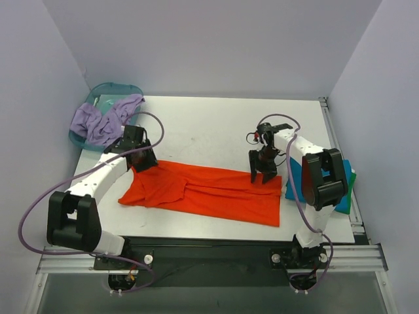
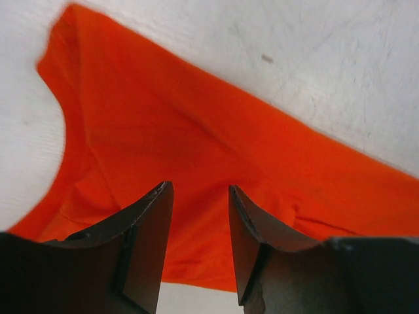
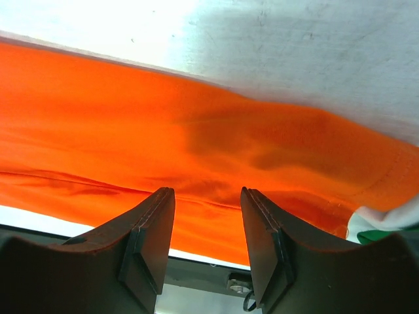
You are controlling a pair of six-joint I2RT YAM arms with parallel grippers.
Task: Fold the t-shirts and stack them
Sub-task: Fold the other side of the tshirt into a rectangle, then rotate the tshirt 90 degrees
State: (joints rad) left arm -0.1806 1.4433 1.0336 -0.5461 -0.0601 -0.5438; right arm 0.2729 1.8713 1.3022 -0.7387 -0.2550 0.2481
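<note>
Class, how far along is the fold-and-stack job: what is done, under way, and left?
Done: a stack of folded shirts, teal-blue and green, sits at the right edge of the table. Under way: the orange-red shirt lies as a long strip, with the left gripper and right gripper open over it. Left: folding it shorter, stacking it, and perhaps the purple cloth in the basin.

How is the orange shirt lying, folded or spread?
Half folded: the orange shirt lies in a long flat strip, a fold edge running along it.
</note>
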